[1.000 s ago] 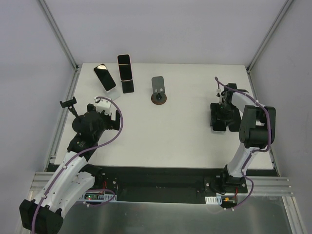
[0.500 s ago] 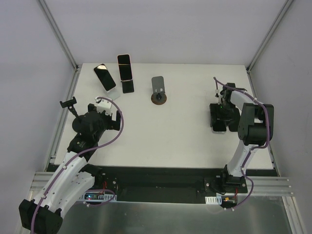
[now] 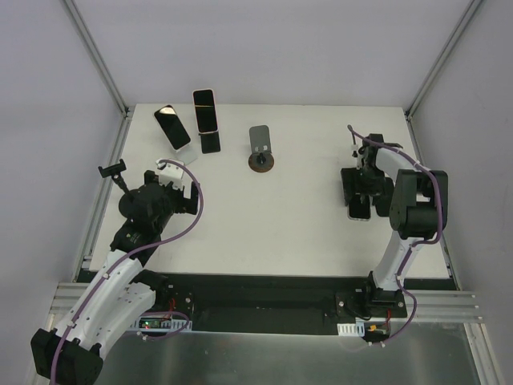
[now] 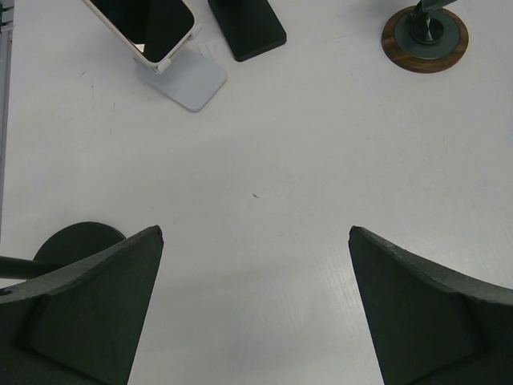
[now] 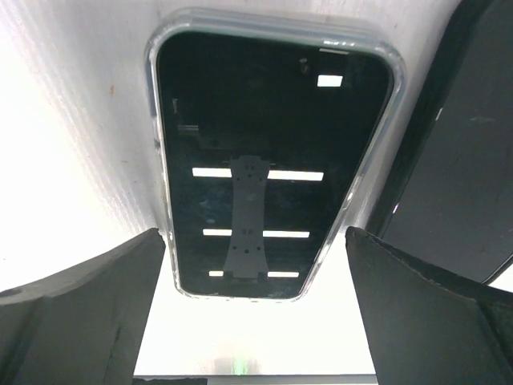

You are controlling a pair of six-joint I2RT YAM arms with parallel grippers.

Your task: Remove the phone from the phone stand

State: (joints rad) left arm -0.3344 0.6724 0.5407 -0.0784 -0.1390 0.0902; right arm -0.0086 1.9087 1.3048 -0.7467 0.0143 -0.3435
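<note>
Table [image 3: 272, 216] is plain matte white with a few faint scuffs. Blank grey walls [image 3: 264, 48] on three sides, bare metal posts [image 3: 98, 58] rising from the far corners.

Round-foot stand [image 3: 261, 149] sits mid-table toward the far edge, holder bare. Phone [image 5: 260, 152] is off it, flat on the table, screen up, in a clear case. It lies well right of that stand and nearer my bases.

My right pincer [image 5: 255, 235] hangs over the phone, released, jaws spread wider than the case and not touching it. There's a dark flat thing [image 5: 457, 144] just right of the phone; can't tell what it is.

Left of the round-foot stand are a black stand [image 4: 248, 28] and a white stand [image 4: 191, 80], both occupied. My left pincer [image 4: 255, 233] is left of and nearer than the round-foot stand, released over bare table, gripping nothing.
</note>
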